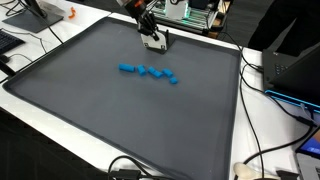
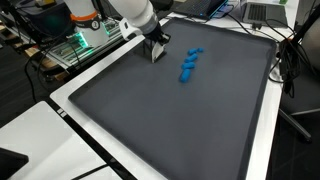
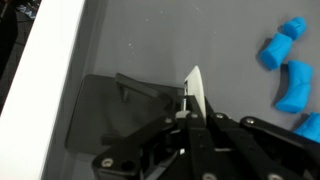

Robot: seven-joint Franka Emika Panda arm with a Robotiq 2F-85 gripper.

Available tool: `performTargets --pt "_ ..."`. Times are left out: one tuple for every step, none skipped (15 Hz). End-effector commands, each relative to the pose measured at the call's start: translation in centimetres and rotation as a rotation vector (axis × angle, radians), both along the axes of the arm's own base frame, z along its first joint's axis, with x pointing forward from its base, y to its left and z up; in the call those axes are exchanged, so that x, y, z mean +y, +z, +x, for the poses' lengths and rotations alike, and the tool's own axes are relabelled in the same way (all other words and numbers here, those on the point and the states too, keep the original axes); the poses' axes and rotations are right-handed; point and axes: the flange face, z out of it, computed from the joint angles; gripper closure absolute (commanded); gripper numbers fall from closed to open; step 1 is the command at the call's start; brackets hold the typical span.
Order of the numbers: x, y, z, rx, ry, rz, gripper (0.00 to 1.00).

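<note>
Dark grey matting [image 1: 70,100] is covering most of a white table [image 1: 40,137], with cables [image 1: 128,168] trailing round it and electronics [image 1: 195,14] crowding the far side. Over the mat's far part the gripper [image 1: 154,43] is hanging with its jaws pressed together. A thin white sliver is showing at the tips in the wrist view, and I cannot tell whether it is a held scrap or part of a finger. A row of small blue pieces [image 1: 148,72] is lying near it but apart, toward the mat's middle. They are looking light, soft and easily nudged, so pinching one across its short sides seems best. Open mat is spreading all round them, though the mat's far edge is sitting close behind the gripper.
</note>
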Motion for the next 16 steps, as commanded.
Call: performTargets --pt "0.4 -0.1 -1.0 -0.035 -0.024 -0.005 0.99" --pt "0.4 -0.2 -1.0 -0.034 -0.025 -0.006 0.99" --pt "0.5 -0.3 -1.1 -0.026 -0.024 -0.011 0.99" --pt "0.5 -0.3 -1.2 -0.027 -0.024 -0.014 0.99" --pt "0.5 -0.4 -1.2 -0.027 -0.023 -0.016 0.99" --pt "0.6 -0.4 -1.1 -0.028 -0.022 -0.019 0.99" --pt "0.7 -0.4 -1.1 -0.028 -0.021 -0.020 0.99" --pt "0.8 -0.5 -1.1 -0.029 -0.018 -0.023 0.99" --pt "0.9 -0.6 -1.1 -0.029 -0.018 -0.030 0.99" --pt "1.0 -0.7 -1.1 -0.026 -0.019 -0.034 0.99" --pt "1.0 -0.9 -1.2 -0.025 -0.019 -0.043 0.99" --pt "1.1 -1.0 -1.3 -0.021 -0.016 -0.044 0.99" --pt "1.1 -1.1 -1.4 -0.020 -0.016 -0.055 0.99" --pt "1.2 -1.1 -1.5 -0.021 -0.016 -0.056 0.99" --pt "1.2 -1.1 -1.7 -0.022 -0.014 -0.057 0.99" --pt "1.3 -1.1 -1.8 -0.020 -0.013 -0.065 0.99"
